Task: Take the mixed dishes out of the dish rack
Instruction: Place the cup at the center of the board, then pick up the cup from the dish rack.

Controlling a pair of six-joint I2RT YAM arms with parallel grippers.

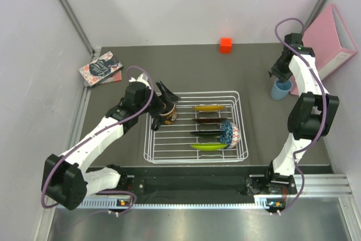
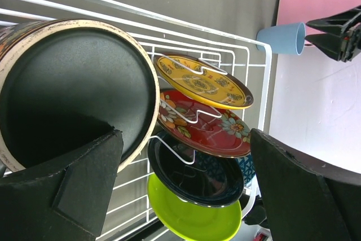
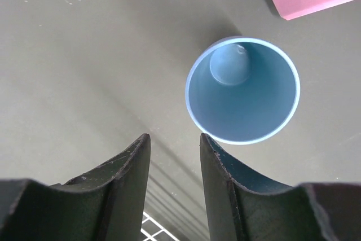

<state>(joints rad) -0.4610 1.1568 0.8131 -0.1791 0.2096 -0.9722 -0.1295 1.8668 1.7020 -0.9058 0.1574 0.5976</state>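
Note:
The white wire dish rack (image 1: pixel 194 161) holds a yellow plate (image 1: pixel 208 107), a reddish plate (image 1: pixel 207 120), a black plate (image 1: pixel 206 133) and a lime green plate (image 1: pixel 208 146) on edge, and a blue patterned bowl (image 1: pixel 230 134). A dark mug (image 1: pixel 169 115) lies in the rack's left end. My left gripper (image 1: pixel 168 103) is open just above it. In the left wrist view the mug's base (image 2: pixel 73 88) sits against my left finger (image 2: pixel 67 190). The light blue cup (image 1: pixel 280 89) stands on the table, right of the rack. My right gripper (image 3: pixel 175 139) is open and empty beside the cup (image 3: pixel 242 91).
A pink binder (image 1: pixel 333 43) leans at the back right, close behind the cup. An orange-red cube (image 1: pixel 225 45) sits at the back centre. A patterned book (image 1: pixel 101 67) lies at the back left. Walls close in on the left and right.

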